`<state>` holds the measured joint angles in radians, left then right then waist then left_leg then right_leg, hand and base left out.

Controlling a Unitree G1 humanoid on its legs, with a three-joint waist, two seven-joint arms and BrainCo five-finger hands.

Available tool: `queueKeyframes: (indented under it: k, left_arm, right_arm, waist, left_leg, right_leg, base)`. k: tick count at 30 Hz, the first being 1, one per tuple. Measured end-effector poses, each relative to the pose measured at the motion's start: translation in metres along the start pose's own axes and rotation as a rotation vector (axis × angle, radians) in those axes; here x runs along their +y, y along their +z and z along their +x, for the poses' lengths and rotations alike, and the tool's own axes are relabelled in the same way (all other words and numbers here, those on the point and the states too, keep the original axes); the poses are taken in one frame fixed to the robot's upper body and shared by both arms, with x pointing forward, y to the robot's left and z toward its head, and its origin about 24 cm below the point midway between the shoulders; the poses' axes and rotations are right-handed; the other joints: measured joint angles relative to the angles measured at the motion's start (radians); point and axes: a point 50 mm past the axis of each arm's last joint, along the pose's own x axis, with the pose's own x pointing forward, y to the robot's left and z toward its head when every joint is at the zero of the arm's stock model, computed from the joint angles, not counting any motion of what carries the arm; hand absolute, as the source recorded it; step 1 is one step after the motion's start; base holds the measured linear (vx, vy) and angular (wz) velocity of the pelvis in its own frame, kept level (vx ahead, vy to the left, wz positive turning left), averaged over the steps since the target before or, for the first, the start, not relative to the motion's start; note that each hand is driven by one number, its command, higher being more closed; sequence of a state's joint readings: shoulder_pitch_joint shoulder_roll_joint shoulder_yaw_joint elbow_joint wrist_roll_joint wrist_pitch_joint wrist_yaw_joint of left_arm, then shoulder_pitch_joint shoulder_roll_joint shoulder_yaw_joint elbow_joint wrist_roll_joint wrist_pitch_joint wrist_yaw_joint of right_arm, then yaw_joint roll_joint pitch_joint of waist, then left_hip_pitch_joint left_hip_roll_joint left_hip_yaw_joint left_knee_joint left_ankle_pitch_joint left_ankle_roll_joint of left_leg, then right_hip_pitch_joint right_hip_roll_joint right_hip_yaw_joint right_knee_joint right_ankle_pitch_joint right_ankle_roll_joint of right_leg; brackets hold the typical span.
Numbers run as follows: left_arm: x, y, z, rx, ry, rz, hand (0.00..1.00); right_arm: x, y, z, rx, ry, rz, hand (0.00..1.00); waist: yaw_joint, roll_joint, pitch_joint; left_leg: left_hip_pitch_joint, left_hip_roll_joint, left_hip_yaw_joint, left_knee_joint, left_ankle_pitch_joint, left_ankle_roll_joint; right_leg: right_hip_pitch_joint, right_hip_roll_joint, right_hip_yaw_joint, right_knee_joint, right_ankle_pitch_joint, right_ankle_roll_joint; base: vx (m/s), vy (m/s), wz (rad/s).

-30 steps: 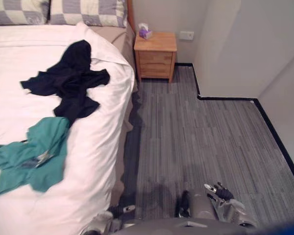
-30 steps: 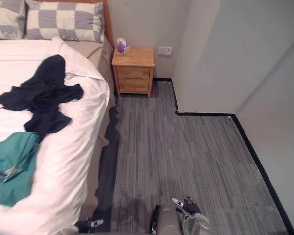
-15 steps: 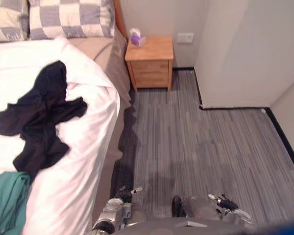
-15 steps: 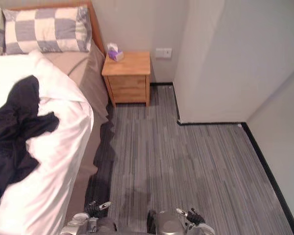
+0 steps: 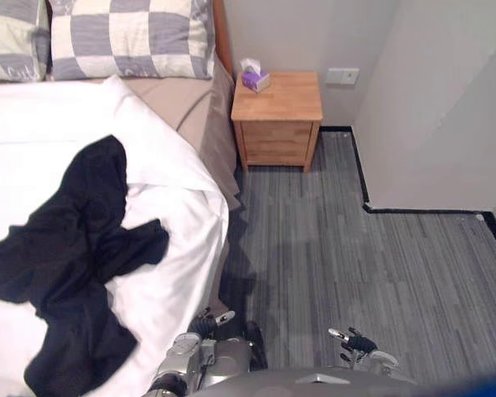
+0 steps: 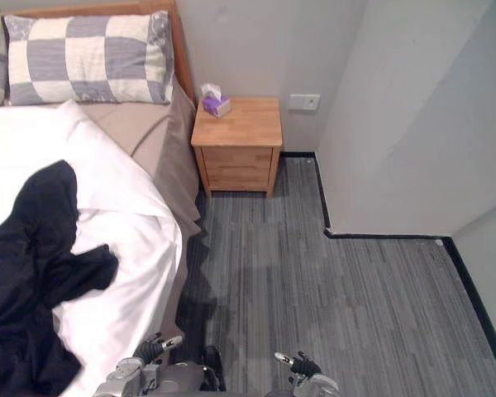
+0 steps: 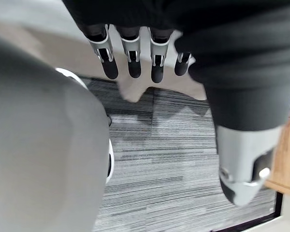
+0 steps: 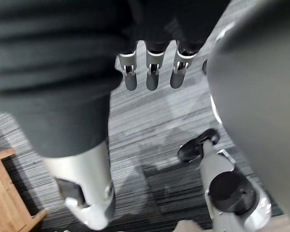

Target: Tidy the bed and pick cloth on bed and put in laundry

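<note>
Left hand (image 7: 131, 58): released. We see the fingers straight in a row, the thumb apart, nothing in them. It hangs low over the carpet, just beside the bed's side edge.
Right hand (image 8: 151, 72): slack and empty as well, fingers straight, thumb off to one side. It is low over the carpet, well apart from the bed.
Carpet (image 5: 355, 248): grey and striped, under both hands.
Black cloth (image 5: 74, 265): on the bed, lying on top of the white duvet. Neither hand touches it, and the left hand is the nearer one.
Cloth look: matte black, one crumpled piece as far as we can read it. It has heavy folds and an uneven, lobed outline. We can't tell what garment it is.
Cloth axis: the long axis runs along the bed's length. The narrow end points toward the pillows, and the wide bunched end points toward the foot of the bed. One lobe sticks out toward the bed's right edge, and another spreads to the left.
Duvet (image 5: 169, 178): white and wrinkled. Its right corner stops short of the pillows, with tan sheet (image 5: 182, 103) bare between them.
Pillows (image 5: 132, 37): two, checked grey and cream, against the wooden headboard (image 5: 221, 25).
Nightstand (image 5: 277, 116): light wood, just beside the bed head, against the wall.
Tissue box (image 5: 255, 78): purple, on the nightstand's top at the back corner nearest the bed.
Wall socket (image 5: 342, 76): on the wall beside the nightstand's far side.
</note>
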<state>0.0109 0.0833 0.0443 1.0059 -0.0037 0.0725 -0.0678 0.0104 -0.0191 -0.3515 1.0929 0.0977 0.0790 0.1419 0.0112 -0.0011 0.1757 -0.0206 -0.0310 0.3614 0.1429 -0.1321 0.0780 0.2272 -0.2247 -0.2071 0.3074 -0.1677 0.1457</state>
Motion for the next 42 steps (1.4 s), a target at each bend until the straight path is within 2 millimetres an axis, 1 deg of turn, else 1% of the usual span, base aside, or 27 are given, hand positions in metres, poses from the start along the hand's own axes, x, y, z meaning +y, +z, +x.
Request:
queueKeyframes:
  k: [1,2,3,5,7,8,10,11,14,15,16,17,19,21,23,24,25,26,29,31,33,34,35,36,37,39,42]
  left_arm:
    - [-0.001,-0.001,0.000,0.009,-0.012,0.012,0.00]
    - [-0.003,-0.002,0.000,0.021,-0.030,0.049,0.00]
    - [-0.005,-0.004,0.000,0.038,-0.042,0.078,0.00]
    - [-0.005,-0.006,0.000,0.069,-0.061,0.106,0.00]
    - [-0.007,-0.003,0.002,0.083,-0.069,0.128,0.00]
    - [-0.007,-0.005,0.002,0.104,-0.073,0.147,0.00]
    - [-0.010,-0.002,0.003,0.103,-0.080,0.175,0.00]
    - [-0.010,-0.002,0.003,0.104,-0.079,0.177,0.00]
    - [-0.009,-0.002,0.003,0.100,-0.075,0.180,0.00]
    - [-0.010,-0.001,0.003,0.091,-0.074,0.177,0.00]
    - [-0.016,-0.001,0.003,0.084,-0.090,0.178,0.00]
    - [-0.021,0.002,0.004,0.069,-0.101,0.178,0.00]
    - [-0.028,0.002,0.004,0.064,-0.114,0.190,0.00]
    - [-0.028,0.003,0.004,0.060,-0.113,0.197,0.00]
    - [-0.026,0.004,0.004,0.056,-0.099,0.197,0.00]
    - [-0.025,0.001,0.004,0.058,-0.086,0.193,0.00]
    - [-0.024,0.000,0.003,0.050,-0.077,0.173,0.00]
    - [-0.023,0.000,0.003,0.034,-0.064,0.150,0.00]
    - [-0.018,0.003,0.003,0.012,-0.031,0.102,0.00]
    - [-0.016,0.003,0.002,0.004,-0.016,0.052,0.00]
    - [-0.016,0.004,0.001,-0.014,-0.017,0.006,0.00]
    - [-0.016,0.004,0.001,-0.015,-0.017,-0.010,0.00]
    - [-0.017,0.003,0.001,-0.014,-0.019,-0.025,0.00]
    - [-0.014,0.005,0.001,-0.020,-0.014,-0.040,0.00]
    - [-0.015,0.006,0.002,-0.029,-0.018,-0.041,0.00]
    - [-0.014,0.008,0.002,-0.039,-0.018,-0.041,0.00]
    - [-0.013,0.008,0.002,-0.031,-0.017,-0.067,0.00]
  right_arm:
    - [-0.004,0.001,-0.001,-0.010,-0.015,0.013,0.00]
    - [-0.012,0.007,-0.003,-0.048,-0.047,0.009,0.00]
    - [-0.014,0.012,-0.003,-0.073,-0.062,0.023,0.00]
    - [-0.016,0.014,-0.004,-0.089,-0.077,0.053,0.00]
    - [-0.015,0.015,-0.003,-0.094,-0.081,0.068,0.00]
    - [-0.013,0.018,-0.003,-0.102,-0.076,0.075,0.00]
    - [-0.009,0.022,-0.002,-0.128,-0.064,0.096,0.00]
    - [-0.008,0.023,-0.002,-0.130,-0.062,0.097,0.00]
    - [-0.006,0.026,-0.001,-0.142,-0.043,0.119,0.00]
    - [-0.007,0.025,-0.001,-0.137,-0.042,0.127,0.00]
    - [-0.008,0.027,-0.001,-0.138,-0.043,0.127,0.00]
    - [-0.009,0.032,-0.001,-0.156,-0.041,0.130,0.00]
    - [-0.011,0.037,-0.001,-0.166,-0.043,0.137,0.00]
    - [-0.010,0.035,-0.001,-0.154,-0.039,0.136,0.00]
    - [-0.010,0.032,0.000,-0.131,-0.037,0.137,0.00]
    - [-0.010,0.029,0.000,-0.112,-0.036,0.131,0.00]
    - [-0.010,0.026,0.000,-0.092,-0.035,0.102,0.00]
    - [-0.010,0.027,0.000,-0.085,-0.032,0.050,0.00]
    - [-0.015,0.026,0.000,-0.054,-0.050,-0.046,0.00]
    - [-0.018,0.024,0.000,-0.035,-0.060,-0.086,0.00]
    - [-0.017,0.022,0.000,-0.026,-0.052,-0.122,0.00]
    - [-0.017,0.020,-0.001,-0.023,-0.048,-0.142,0.00]
    - [-0.017,0.021,-0.001,-0.028,-0.047,-0.148,0.00]
    - [-0.013,0.020,0.000,-0.041,-0.038,-0.152,0.00]
    - [-0.014,0.015,-0.001,-0.041,-0.040,-0.151,0.00]
    - [-0.010,0.013,-0.001,-0.049,-0.038,-0.163,0.00]
    - [-0.002,0.010,0.000,-0.056,-0.026,-0.202,0.00]
  waist:
    - [-0.001,0.003,-0.003]
    - [-0.003,0.000,-0.006]
    - [-0.015,-0.003,-0.005]
    - [-0.025,0.001,-0.002]
    - [-0.023,0.000,-0.001]
    - [-0.025,0.007,0.002]
    - [-0.037,0.018,0.009]
    - [-0.040,0.018,0.009]
    - [-0.055,0.000,0.029]
    - [-0.057,-0.004,0.032]
    - [-0.052,0.030,0.040]
    - [-0.057,0.041,0.059]
    - [-0.076,0.049,0.074]
    - [-0.073,0.049,0.074]
    - [-0.071,0.048,0.070]
    - [-0.070,0.051,0.054]
    - [-0.071,0.064,0.043]
    - [-0.073,0.071,0.038]
    - [-0.051,0.076,0.042]
    - [-0.034,0.074,0.041]
    - [-0.021,0.073,0.039]
    - [-0.023,0.076,0.037]
    - [-0.026,0.081,0.033]
    - [-0.033,0.061,0.015]
    - [-0.043,0.037,0.004]
    - [-0.041,0.017,0.002]
    - [-0.002,-0.004,-0.008]
  left_leg:
    - [0.018,-0.009,-0.005,-0.013,-0.008,-0.001]
    - [0.061,-0.033,-0.018,-0.046,-0.017,0.003]
    - [0.107,-0.049,-0.035,-0.069,-0.028,0.000]
    - [0.185,-0.048,-0.048,-0.091,-0.037,-0.007]
    - [0.237,-0.032,-0.052,-0.107,-0.046,-0.021]
    - [0.263,-0.004,-0.051,-0.106,-0.057,-0.039]
    - [0.306,0.053,-0.050,-0.107,-0.082,-0.081]
    - [0.312,0.059,-0.050,-0.107,-0.085,-0.086]
    - [0.369,0.086,-0.054,-0.106,-0.125,-0.153]
    - [0.398,0.105,-0.064,-0.105,-0.144,-0.179]
    - [0.403,0.140,-0.054,-0.104,-0.144,-0.193]
    - [0.408,0.149,-0.043,-0.102,-0.131,-0.204]
    - [0.427,0.166,-0.034,-0.101,-0.107,-0.215]
    - [0.421,0.190,-0.026,-0.063,-0.100,-0.215]
    - [0.398,0.214,-0.022,0.028,-0.098,-0.213]
    - [0.345,0.238,-0.034,0.145,-0.097,-0.211]
    - [0.256,0.277,-0.064,0.322,-0.079,-0.194]
    - [0.161,0.316,-0.101,0.525,-0.022,-0.184]
    - [0.026,0.315,-0.161,0.791,-0.085,-0.186]
    - [-0.020,0.270,-0.145,0.755,-0.129,-0.176]
    - [-0.038,0.224,-0.045,0.515,-0.141,-0.158]
    - [-0.038,0.209,0.039,0.333,-0.095,-0.137]
    - [-0.046,0.207,0.087,0.251,-0.049,-0.097]
    - [-0.049,0.177,0.167,0.203,-0.023,-0.029]
    - [-0.050,0.142,0.194,0.171,-0.003,0.001]
    - [-0.045,0.112,0.200,0.150,0.006,0.016]
    - [0.008,0.071,0.160,0.105,0.006,0.018]
  right_leg:
    - [-0.032,-0.017,-0.002,0.087,0.002,-0.002]
    - [-0.117,-0.066,-0.019,0.292,0.027,-0.048]
    - [-0.191,-0.100,-0.024,0.479,0.006,-0.073]
    - [-0.268,-0.097,-0.041,0.609,-0.060,-0.072]
    - [-0.306,-0.071,-0.083,0.586,-0.115,-0.070]
    - [-0.336,-0.032,-0.117,0.527,-0.137,-0.080]
    - [-0.399,0.033,-0.186,0.351,-0.131,-0.090]
    - [-0.406,0.038,-0.191,0.323,-0.126,-0.090]
    - [-0.429,0.057,-0.173,0.004,0.074,-0.103]
    - [-0.404,0.074,-0.171,-0.025,0.189,-0.160]
    - [-0.394,0.100,-0.189,-0.002,0.166,-0.167]
    - [-0.400,0.100,-0.191,0.040,0.126,-0.174]
    - [-0.404,0.104,-0.202,0.109,0.050,-0.188]
    - [-0.400,0.125,-0.202,0.122,0.003,-0.187]
    - [-0.387,0.144,-0.195,0.118,-0.025,-0.191]
    - [-0.374,0.160,-0.189,0.094,-0.031,-0.193]
    - [-0.342,0.187,-0.187,0.040,-0.032,-0.194]
    - [-0.300,0.214,-0.176,-0.018,-0.030,-0.194]
    - [-0.195,0.238,-0.146,-0.094,-0.027,-0.198]
    - [-0.122,0.226,-0.132,-0.133,-0.024,-0.197]
    - [-0.071,0.194,-0.133,-0.158,-0.017,-0.185]
    - [-0.051,0.181,-0.149,-0.169,-0.019,-0.165]
    - [-0.037,0.180,-0.168,-0.176,-0.020,-0.153]
    - [-0.014,0.149,-0.221,-0.186,-0.027,-0.128]
    - [-0.001,0.124,-0.297,-0.191,-0.024,-0.122]
    - [0.022,0.110,-0.372,-0.195,-0.015,-0.106]
    - [0.058,0.079,-0.415,-0.112,0.006,-0.072]
  base:
    - [0.09,0.139,0.09]
    - [0.07,0.143,0.25]
    - [0.05,0.114,0.35]
    - [-0.02,0.020,0.36]
    - [-0.06,-0.076,0.13]
    - [0.06,-0.108,0.06]
    - [0.25,-0.140,0.07]
    - [0.34,-0.208,0.15]
    - [0.29,-0.250,0.23]
    - [0.39,-0.366,0.13]
    - [0.39,-0.335,0.13]
    - [0.37,-0.201,0.11]
    - [0.27,-0.152,0.16]
    - [0.25,-0.167,-0.10]
    - [0.22,-0.175,-0.22]
    - [0.24,-0.170,-0.20]
    - [0.31,-0.177,-0.26]
    - [0.28,-0.122,-0.21]
    - [0.26,-0.050,-0.24]
    - [0.28,0.010,-0.36]
    - [0.15,0.083,-0.34]
    - [-0.05,0.103,-0.06]
    - [0.04,0.177,0.48]
    - [0.25,0.156,1.08]
    - [0.34,0.141,1.31]
    - [0.30,0.066,1.18]
    - [0.30,0.073,0.90]
